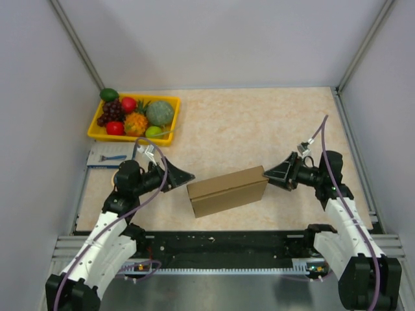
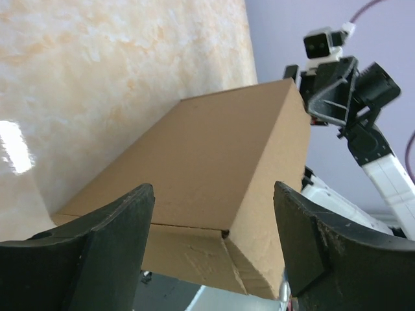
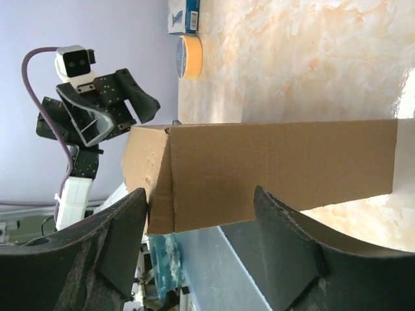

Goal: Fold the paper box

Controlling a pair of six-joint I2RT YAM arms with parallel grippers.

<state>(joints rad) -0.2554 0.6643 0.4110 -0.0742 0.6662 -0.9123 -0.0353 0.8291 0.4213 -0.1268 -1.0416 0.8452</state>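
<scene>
The paper box point(image 1: 228, 190) stands on a long narrow side on the counter point(image 1: 259, 123), towards the near edge and about midway between the two arms; it looks closed into a shut brown block with no flap standing up, so we judge the folding to be close to done.

The left end effector point(image 1: 187, 175) sits just beside the box's left short end and the right end effector point(image 1: 268, 173) just beside its right short end; each points inward along the box. Both have their fingers spread apart; in each wrist view the black fingers stand wide with the cardboard showing in the gap between them, and we see neither pair clamped on it. From above, the right one's tip looks close enough to touch the far right corner, but we cannot tell for certain.

We take this flanking of the two ends as a way to steady the box from both sides, or to reach the end panels; the left wrist view shows a seam across the near end and a slightly crumpled lower corner, which may want a last press.

The long axis runs across the counter from left to right; the right end is swung a little away from the arm bases, the left end a little nearer them; a long narrow face is up.

The yellow tray point(image 1: 97, 134) of fruit and the small blue-white packet point(image 1: 107, 155) lie at the far left, well apart from the box.
</scene>
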